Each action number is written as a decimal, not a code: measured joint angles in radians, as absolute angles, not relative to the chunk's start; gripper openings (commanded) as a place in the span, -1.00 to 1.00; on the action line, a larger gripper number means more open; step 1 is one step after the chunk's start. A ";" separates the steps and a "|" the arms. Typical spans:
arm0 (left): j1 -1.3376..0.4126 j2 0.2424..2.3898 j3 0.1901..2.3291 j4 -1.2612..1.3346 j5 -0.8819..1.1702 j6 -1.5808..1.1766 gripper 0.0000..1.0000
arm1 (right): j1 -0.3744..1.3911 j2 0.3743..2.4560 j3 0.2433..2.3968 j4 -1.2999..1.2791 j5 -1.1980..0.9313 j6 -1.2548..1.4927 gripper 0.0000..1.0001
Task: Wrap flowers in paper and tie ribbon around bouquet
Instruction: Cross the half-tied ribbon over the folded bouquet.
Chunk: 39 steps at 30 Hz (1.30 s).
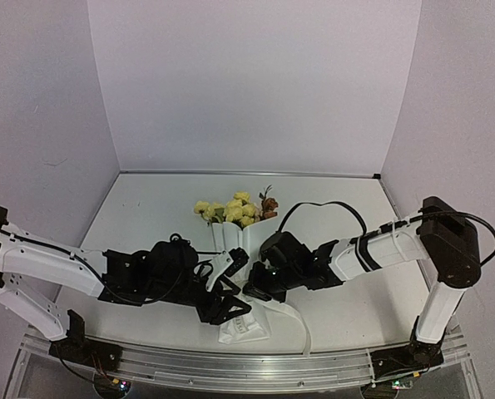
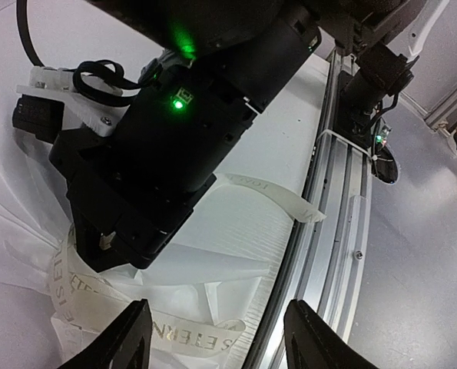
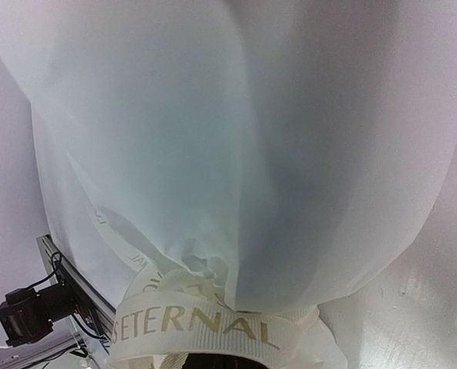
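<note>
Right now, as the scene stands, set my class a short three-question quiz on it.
1. True or false: the left gripper stands open.
2. Which word is printed on the ribbon? A ETERNAL, B FOREVER, C no word at all.
3. In the top view, which way do the flowers point out of the paper cone?
Key: 1 true. 2 A. 3 away from the arm bases, toward the far wall.
</note>
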<state>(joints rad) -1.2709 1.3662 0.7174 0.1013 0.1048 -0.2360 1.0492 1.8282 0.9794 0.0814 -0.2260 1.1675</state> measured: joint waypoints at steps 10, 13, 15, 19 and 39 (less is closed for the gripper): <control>-1.240 1.344 0.713 0.094 -0.001 -0.298 0.04 | 1.049 1.827 0.979 0.081 -0.225 1.156 -1.00; -1.149 1.334 0.719 0.072 -0.056 -0.337 0.01 | 1.049 1.825 0.979 0.080 -0.221 1.154 -1.00; -1.092 1.343 0.728 0.047 -0.080 -0.343 0.05 | 1.049 1.823 0.979 0.079 -0.216 1.153 -1.00; -1.062 1.420 0.786 -0.016 -0.075 -0.339 0.16 | 1.049 1.819 0.979 0.076 -0.209 1.153 -1.00; -1.068 1.604 0.870 -0.079 0.077 -0.313 -0.31 | 1.050 1.809 0.972 0.072 -0.197 1.153 -1.00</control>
